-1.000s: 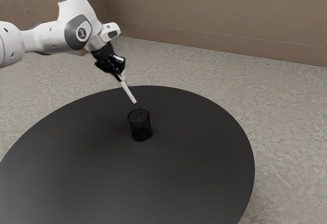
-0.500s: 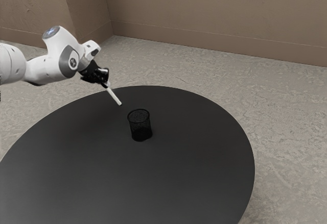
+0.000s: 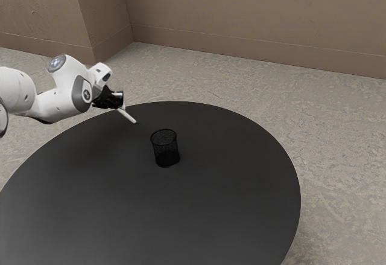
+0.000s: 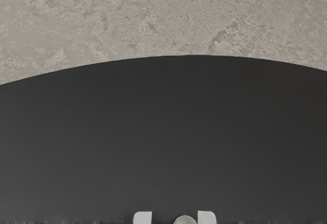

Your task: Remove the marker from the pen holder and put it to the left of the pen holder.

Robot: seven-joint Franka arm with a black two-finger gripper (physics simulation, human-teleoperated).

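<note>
The black gripper (image 3: 124,103) is in the exterior view's left, low by the far left edge of the round table, and open around the white marker (image 3: 127,116). The marker slants down toward the exterior view's right. Whether its lower end touches the tabletop I cannot tell. The black mesh pen holder (image 3: 165,149) stands upright, apart from the marker and farther to the exterior view's right. In the wrist view, the gripper (image 4: 174,217) has light fingertips at the lower edge, with the marker's rounded grey end (image 4: 185,220) between them.
The round black table (image 3: 199,210) reaches around the pen holder on all sides. Beyond its curved edge lies a grey floor (image 3: 338,132), with brown walls (image 3: 259,17) behind.
My hand has moved away from the pen holder, toward the exterior view's left, and lower, carrying the marker. The marker leans flatter. The pen holder has stayed in place.
</note>
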